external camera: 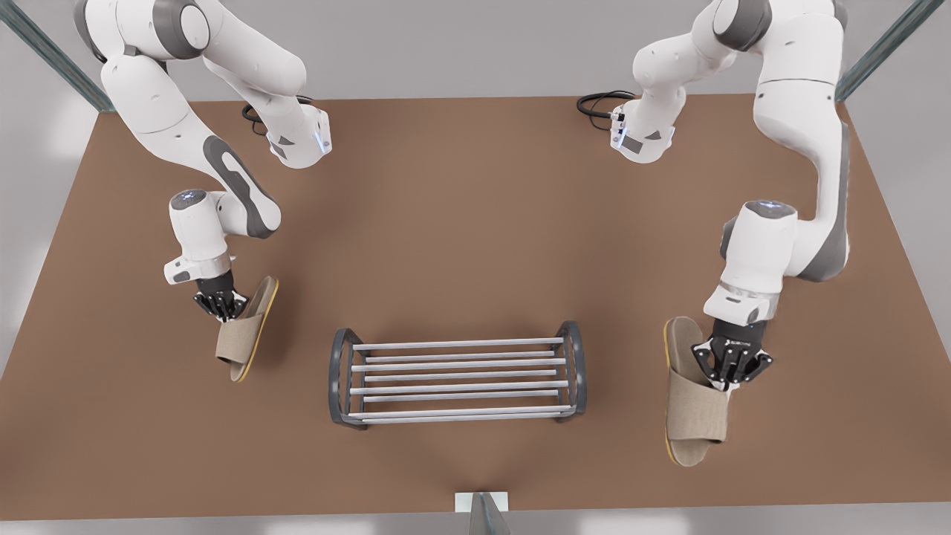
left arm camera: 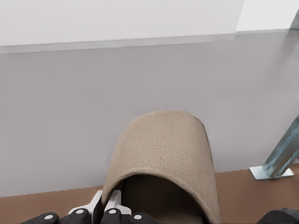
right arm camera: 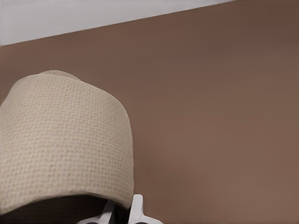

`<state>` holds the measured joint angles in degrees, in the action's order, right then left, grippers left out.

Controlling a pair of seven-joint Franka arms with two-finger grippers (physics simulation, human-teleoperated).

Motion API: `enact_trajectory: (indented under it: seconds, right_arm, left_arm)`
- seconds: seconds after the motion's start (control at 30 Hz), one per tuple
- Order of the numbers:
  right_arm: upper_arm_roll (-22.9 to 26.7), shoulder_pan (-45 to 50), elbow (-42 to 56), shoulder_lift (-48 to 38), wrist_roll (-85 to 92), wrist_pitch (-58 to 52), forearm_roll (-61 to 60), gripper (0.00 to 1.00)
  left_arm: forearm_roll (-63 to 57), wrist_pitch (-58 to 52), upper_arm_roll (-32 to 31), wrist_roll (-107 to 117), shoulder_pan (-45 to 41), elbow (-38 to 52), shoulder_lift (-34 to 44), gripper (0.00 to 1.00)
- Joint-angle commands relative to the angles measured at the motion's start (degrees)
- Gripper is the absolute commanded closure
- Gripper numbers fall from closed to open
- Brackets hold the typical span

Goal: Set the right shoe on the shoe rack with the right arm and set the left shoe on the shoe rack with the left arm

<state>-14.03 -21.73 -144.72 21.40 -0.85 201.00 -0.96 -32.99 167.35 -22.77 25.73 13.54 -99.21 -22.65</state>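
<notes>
Two slippers are being held, one by each arm, and the rack (external camera: 457, 365) is standing between them on the brown table (external camera: 475, 223), well apart from both. A small pale marking on the left gripper's body is showing, but it is too small to read.

At the front view's right, the left gripper (external camera: 726, 380) is clamping the side edge of the left shoe (external camera: 695, 416) just behind its woven band. The shoe is lying lengthwise with its toe pointing to the near table edge. In the left wrist view the band (left arm camera: 163, 149) is arching just past the fingers (left arm camera: 112, 205).

At the front view's left, the right gripper (external camera: 223, 310) is gripping the right shoe (external camera: 245, 338), which is hanging tilted on its side with its yellow sole edge showing. In the right wrist view the band (right arm camera: 60, 140) is sitting close beside the fingers (right arm camera: 137, 205).
</notes>
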Motion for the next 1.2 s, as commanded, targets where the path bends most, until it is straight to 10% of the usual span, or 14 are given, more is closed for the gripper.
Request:
enact_trajectory:
  seconds: [0.0,0.33,0.5,0.87,1.17]
  right_arm:
    - [-0.1,0.4,0.0,-0.1,-2.4,-0.2,-0.2,0.79]
    - [-0.4,-2.1,0.0,-1.2,-1.5,-0.2,-0.2,0.79]
    - [-0.5,-2.0,0.0,-2.9,-2.0,-0.2,-0.1,0.79]
    - [-0.5,-1.8,0.2,-6.2,-2.8,-1.1,-0.1,0.79]
    - [-0.6,-1.7,8.0,-16.7,-4.2,-27.8,0.0,0.79]
  left_arm:
    - [-0.4,-22.3,0.0,23.2,-4.4,5.1,0.2,0.79]
    - [-15.3,-52.2,1.0,48.3,-32.3,22.7,-5.6,0.79]
    - [-15.8,-53.8,23.8,55.9,-53.8,32.7,-15.5,0.79]
    - [-22.5,-48.2,25.5,66.7,-57.9,30.8,-20.2,0.79]
    - [-26.2,-44.8,26.9,70.0,-57.7,29.7,-22.5,0.79]
